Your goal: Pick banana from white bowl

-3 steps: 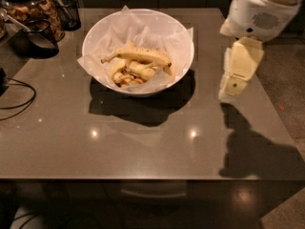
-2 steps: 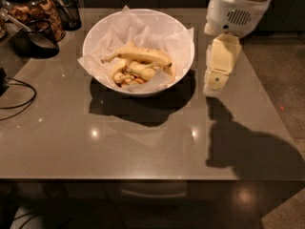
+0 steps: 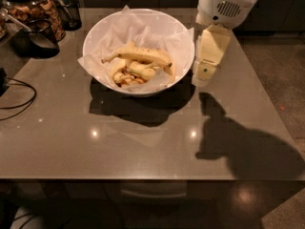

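My pincer [image 3: 203, 73] hangs just beside the right rim of the white bowl [image 3: 138, 90], pointing down at the desk [image 3: 143, 147]. Its tip is well above the desk. I cannot tell whether it touches the bowl, but it stands wide open. The banana [image 3: 143, 55] lies inside the bowl on top of the shorter pale pieces [image 3: 129, 73]. Its thin stem is at the left and its far end at the right, on the side nearest my pincer. Crinkled white paper [image 3: 102, 37] lines the bowl, with corners sticking past the rim. At the back left of the desk stand a glass jar [image 3: 33, 6] with brownish contents and a dark cup [image 3: 35, 39] in front of it. A black cable [image 3: 19, 99] loops in from the left edge. My arm's shadow [image 3: 248, 147] falls on the desk at the right
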`<act>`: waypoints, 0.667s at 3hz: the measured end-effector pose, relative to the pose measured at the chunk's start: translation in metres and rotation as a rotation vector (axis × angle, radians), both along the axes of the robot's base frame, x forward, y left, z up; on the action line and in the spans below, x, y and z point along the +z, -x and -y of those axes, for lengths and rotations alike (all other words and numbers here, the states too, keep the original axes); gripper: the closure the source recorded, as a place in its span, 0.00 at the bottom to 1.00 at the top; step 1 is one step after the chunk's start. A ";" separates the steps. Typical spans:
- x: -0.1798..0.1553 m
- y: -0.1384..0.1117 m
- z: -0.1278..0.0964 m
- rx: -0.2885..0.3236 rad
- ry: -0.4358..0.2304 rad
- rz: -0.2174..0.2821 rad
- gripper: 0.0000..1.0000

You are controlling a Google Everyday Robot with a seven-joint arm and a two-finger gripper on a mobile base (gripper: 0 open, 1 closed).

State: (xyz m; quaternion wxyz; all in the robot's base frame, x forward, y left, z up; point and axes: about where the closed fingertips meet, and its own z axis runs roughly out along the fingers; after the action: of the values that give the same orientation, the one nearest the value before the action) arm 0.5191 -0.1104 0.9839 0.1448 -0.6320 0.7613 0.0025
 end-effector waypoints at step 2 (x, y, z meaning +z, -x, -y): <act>0.014 -0.049 -0.052 0.065 -0.020 0.005 0.00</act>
State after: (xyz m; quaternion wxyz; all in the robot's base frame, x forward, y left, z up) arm 0.5681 -0.0586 0.9984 0.1527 -0.6550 0.7399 0.0133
